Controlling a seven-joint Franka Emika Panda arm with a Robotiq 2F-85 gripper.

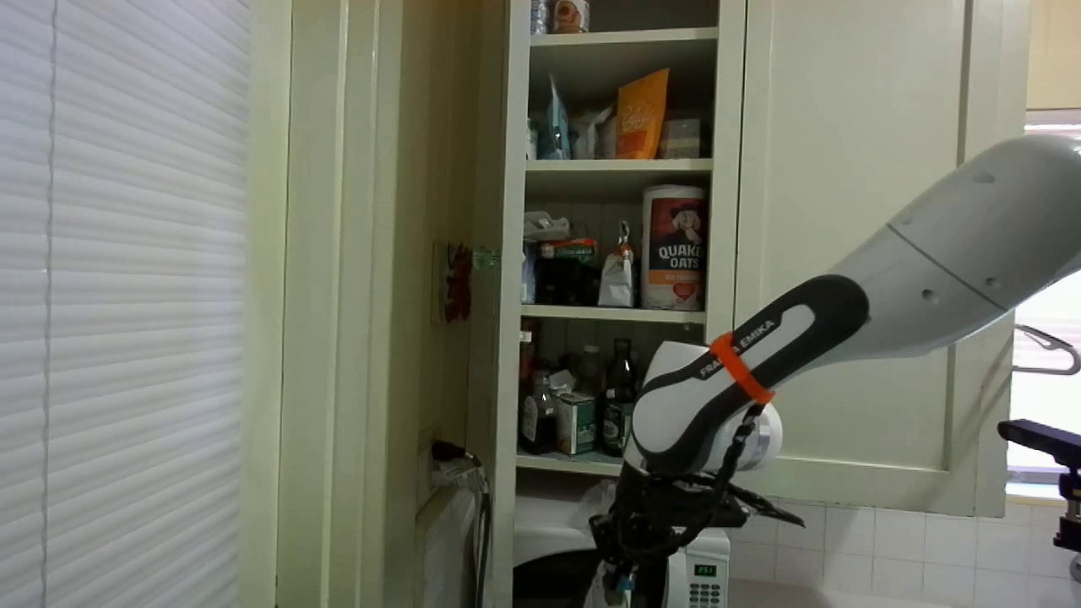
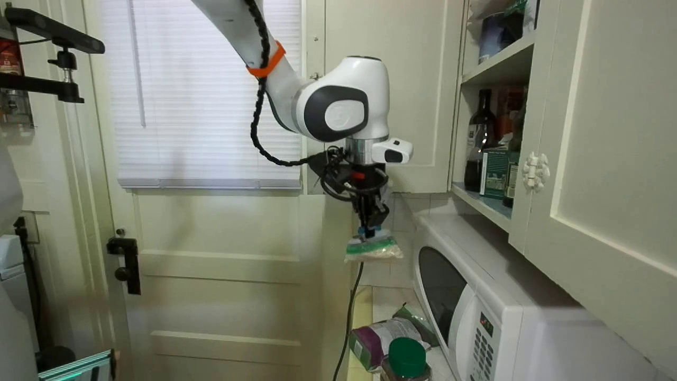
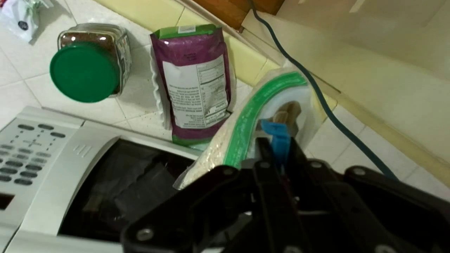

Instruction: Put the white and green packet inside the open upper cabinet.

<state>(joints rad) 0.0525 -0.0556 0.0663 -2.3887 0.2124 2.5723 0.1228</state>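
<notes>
The white and green packet point(image 2: 373, 248) is a clear bag of whitish contents with a green band. It hangs below my gripper point(image 2: 369, 226) in an exterior view. In the wrist view, my gripper point(image 3: 280, 146) is shut on the blue clip point(image 3: 276, 128) at the top of the packet point(image 3: 242, 130). The packet's lower part is mostly cut off in an exterior view point(image 1: 601, 589). The open upper cabinet point(image 1: 612, 315) has several shelves of goods and shows in both exterior views point(image 2: 484, 210). The gripper is lower than its bottom shelf, in front of the microwave.
The white microwave point(image 2: 476, 264) stands under the cabinet. A purple bag point(image 3: 193, 88) and a green-lidded jar point(image 3: 84, 72) are on the tiled counter. A dark cable point(image 3: 334, 116) runs past the packet. A closed panel door point(image 1: 853, 253) adjoins the cabinet opening. Bottles and boxes fill the lowest shelf.
</notes>
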